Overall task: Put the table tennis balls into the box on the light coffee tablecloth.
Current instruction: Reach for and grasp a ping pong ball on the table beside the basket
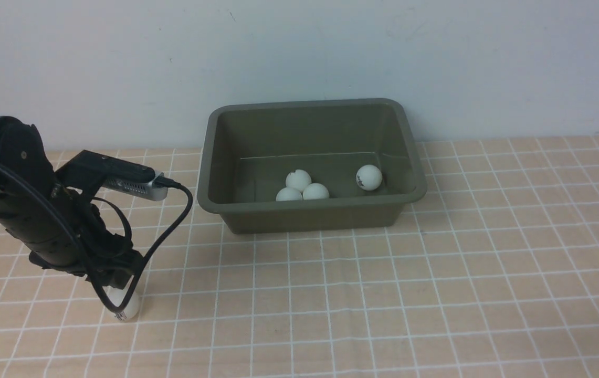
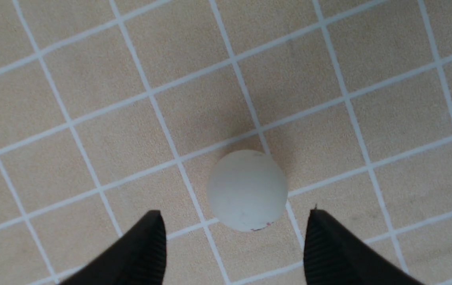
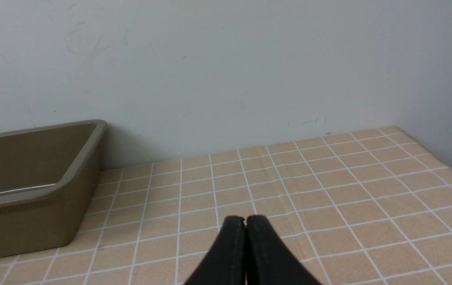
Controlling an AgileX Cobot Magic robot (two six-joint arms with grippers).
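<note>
1. Front view.
   - Large rectangular olive-grey plastic box (image 1: pixel 312 164) with rounded corners, standing on the peach-beige grid-lined tablecloth (image 1: pixel 435 294) that covers the surface, near the back wall.
   - Four small white matte table tennis balls lie in the box: three clustered (image 1: pixel 299 188) near the front wall, touching, and one (image 1: pixel 369 177) apart to the right, bearing a small dark logo too small to read.
   - A fifth white ball (image 1: pixel 125 304) lies on the cloth at front left, well apart from the box, with a dark mark that cannot be read.
   - The black left gripper (image 1: pixel 115 286) is directly above this ball; its jaws are hidden by arm and cable here.
   - The right arm is not in view, so the left arm is judged much the nearer.

2. Left wrist view.
   - The fifth ball (image 2: pixel 247 190) sits on the cloth, just ahead of the tips.
   - The left gripper (image 2: pixel 233 221) has its jaws spread wide, both tips clear of the ball.
   - Judged: the jaws must advance further before closing.
   - A faint reddish mark at the ball's edge is illegible.

3. Right wrist view.
   - The right gripper (image 3: pixel 245 221) has its jaws pressed together, holding nothing, above bare cloth.
   - A corner of the box (image 3: pixel 71 174) shows to one side.
   - No writing is visible.
</note>
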